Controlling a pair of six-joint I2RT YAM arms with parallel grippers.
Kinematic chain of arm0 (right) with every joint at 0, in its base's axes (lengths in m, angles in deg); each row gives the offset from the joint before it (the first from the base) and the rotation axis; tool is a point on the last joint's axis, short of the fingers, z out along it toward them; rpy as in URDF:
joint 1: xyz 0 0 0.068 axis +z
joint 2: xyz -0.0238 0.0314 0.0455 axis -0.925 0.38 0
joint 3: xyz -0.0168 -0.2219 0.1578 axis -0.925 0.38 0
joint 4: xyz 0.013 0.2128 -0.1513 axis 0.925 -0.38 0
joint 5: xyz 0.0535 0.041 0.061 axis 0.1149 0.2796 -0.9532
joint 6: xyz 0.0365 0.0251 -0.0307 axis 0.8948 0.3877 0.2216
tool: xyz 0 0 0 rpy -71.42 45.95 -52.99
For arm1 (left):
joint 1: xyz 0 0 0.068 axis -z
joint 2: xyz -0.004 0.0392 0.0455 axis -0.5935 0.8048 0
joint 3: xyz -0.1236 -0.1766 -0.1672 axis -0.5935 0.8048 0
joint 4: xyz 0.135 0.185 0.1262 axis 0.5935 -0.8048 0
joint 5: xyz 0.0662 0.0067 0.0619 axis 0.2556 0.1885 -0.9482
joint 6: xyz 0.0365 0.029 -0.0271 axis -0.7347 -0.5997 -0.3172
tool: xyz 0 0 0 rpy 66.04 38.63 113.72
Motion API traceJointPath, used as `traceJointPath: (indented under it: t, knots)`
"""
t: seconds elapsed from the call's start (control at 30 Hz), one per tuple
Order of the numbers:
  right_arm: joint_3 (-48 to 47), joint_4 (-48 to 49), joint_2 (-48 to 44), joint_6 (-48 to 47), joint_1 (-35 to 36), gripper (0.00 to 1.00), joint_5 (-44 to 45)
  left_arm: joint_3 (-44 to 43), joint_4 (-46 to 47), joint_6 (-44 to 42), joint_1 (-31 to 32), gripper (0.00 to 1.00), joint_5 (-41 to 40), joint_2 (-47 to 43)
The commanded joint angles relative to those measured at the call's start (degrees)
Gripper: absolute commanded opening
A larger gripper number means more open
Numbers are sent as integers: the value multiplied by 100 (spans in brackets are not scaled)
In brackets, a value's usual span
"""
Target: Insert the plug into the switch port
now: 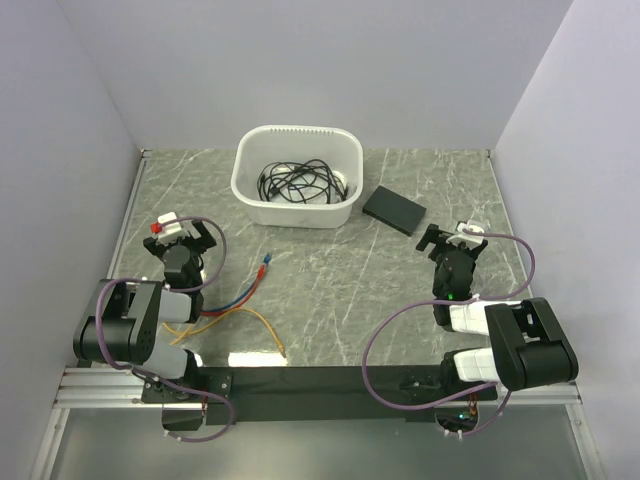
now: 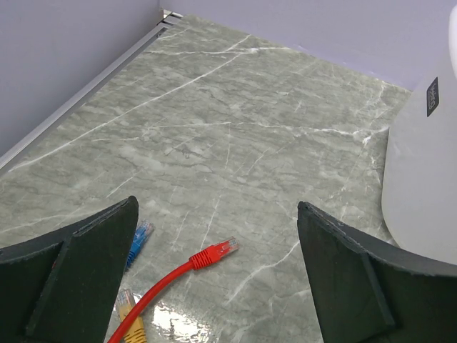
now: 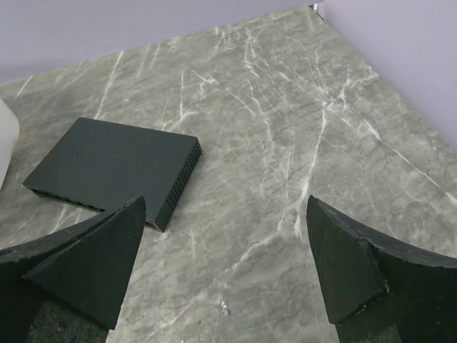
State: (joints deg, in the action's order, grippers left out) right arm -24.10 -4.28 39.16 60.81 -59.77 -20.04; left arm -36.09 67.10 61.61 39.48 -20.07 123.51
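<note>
- We see the task not yet begun: no plug sits in the switch [image 1: 394, 209], and neither tool holds anything.
- The left tool [image 1: 185, 238] hangs near the left edge of the surface [image 1: 340, 290], its jaws spread wide and empty. The right tool [image 1: 452, 240] hangs near the right edge, its jaws just as wide and empty.
- The switch lies flat in the far right part of the surface, between the white tub [image 1: 297, 212] and the right edge. It is close beside the tub but not touching it.
- Three plugs lie loose left of the surface's middle, just ahead of the left tool: a red plug [image 2: 227, 247], a blue plug [image 2: 143, 234] and a yellow plug [image 2: 127, 299]. All are well apart from the switch.
- We judge that everything is left to do: pick up a plug, carry it across to the switch, line it up with a port and push it in.
- We cannot tell which of the three plugs is meant.
- The switch's ports are hard to make out. The right wrist view shows only a dim row along its near long edge, partly cut off by the tool's finger.
- The red cable [image 2: 163, 284] and the others run back toward the left arm, and their far ends lie in the open to its right.
- The tub holds a tangle of black cables [image 1: 300, 180]; we cannot see whether they carry plugs.
</note>
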Motion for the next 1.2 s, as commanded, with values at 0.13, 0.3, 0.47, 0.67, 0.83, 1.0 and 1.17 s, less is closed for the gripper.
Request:
traceJointPath:
  t: [0.13, 0.3, 0.47, 0.67, 0.83, 1.0, 1.17]
  knots:
    - [-64, 365, -97, -40, 27, 100, 55, 21, 332, 69, -8, 99, 33, -18]
    - [-72, 365, -97, -31, 18, 100, 55, 21, 332, 69, 0, 99, 33, -18]
    - [-72, 356, -97, -31, 18, 100, 46, 21, 315, 78, 1, 99, 33, -27]
    - [-90, 312, -88, -40, 10, 100, 46, 12, 297, 78, -8, 99, 33, -18]
    - [-20, 365, -228, -22, 142, 100, 451, 12, 332, 78, -8, 99, 33, -36]
    - [218, 595, -674, -241, 325, 100, 738, 29, 323, 131, 18, 99, -213, -132]
    - [-1151, -2777, -1959, 922, 625, 100, 1522, 21, 262, 131, 18, 99, -213, -132]
